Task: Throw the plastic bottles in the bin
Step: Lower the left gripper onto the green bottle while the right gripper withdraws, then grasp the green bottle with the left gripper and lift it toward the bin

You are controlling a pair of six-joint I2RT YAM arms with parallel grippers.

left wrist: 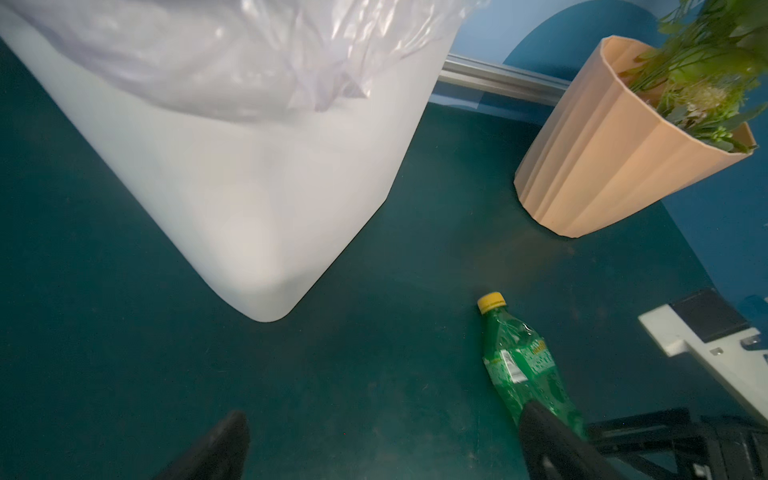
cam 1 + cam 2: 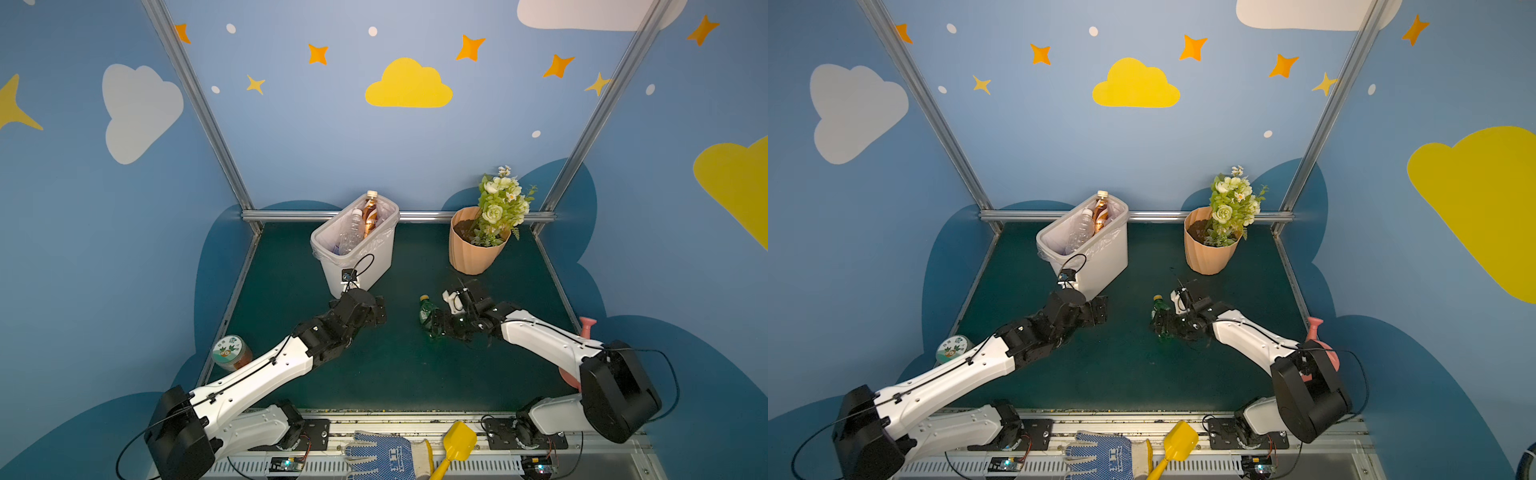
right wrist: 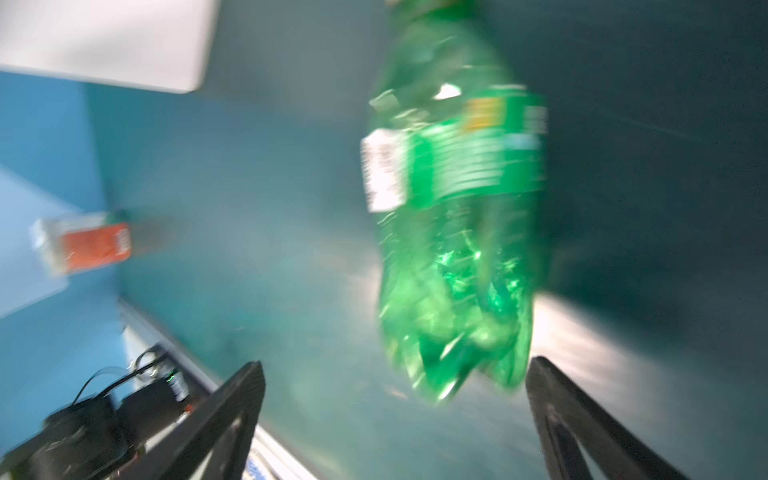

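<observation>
**Green bottle on the mat, both grippers wide, nothing held**

The right gripper (image 2: pixel 434 328) sits low over the dark green mat (image 2: pixel 374 374) with its fingers spread wide and nothing clamped. The green bottle (image 2: pixel 426 309), yellow cap, lies on its side on the mat right at that gripper. Its cap points toward the back wall. It sits between the bin (image 2: pixel 365 270) and the flowerpot (image 2: pixel 469 253), nearer the front than both and apart from both.

The right wrist view is blurred. It shows the bottle's base (image 3: pixel 457 353) at the mouth of the open fingers (image 3: pixel 237 407), nearer one finger than the other. I can't tell whether either finger touches it.

The left gripper (image 2: pixel 376 311) is just in front of the bin's near corner, also wide open and empty. In the left wrist view its fingertips (image 1: pixel 224 436) stand far apart over bare mat, with the bin wall (image 1: pixel 249 187) straight ahead. One fingertip overlaps the green bottle's base there. In both top views that gripper is clear of the bottle.

The bin is white with a bag liner over the rim and stands at the back of the mat, left of centre. Two bottles show inside:
- A brown-labelled bottle (image 2: pixel 370 214) leans with its cap poking above the rim.
- A clear bottle (image 2: pixel 352 235) leans beside it.

Other items:
- The peach flowerpot holds green-white flowers, back right.
- A round jar (image 2: pixel 230 353) sits at the mat's left edge.
- A pink object (image 2: pixel 587 326) is partly hidden behind the right arm.
- A blue-dotted glove (image 2: pixel 382 455) and a yellow scoop (image 2: pixel 457 442) lie on the front rail.
</observation>
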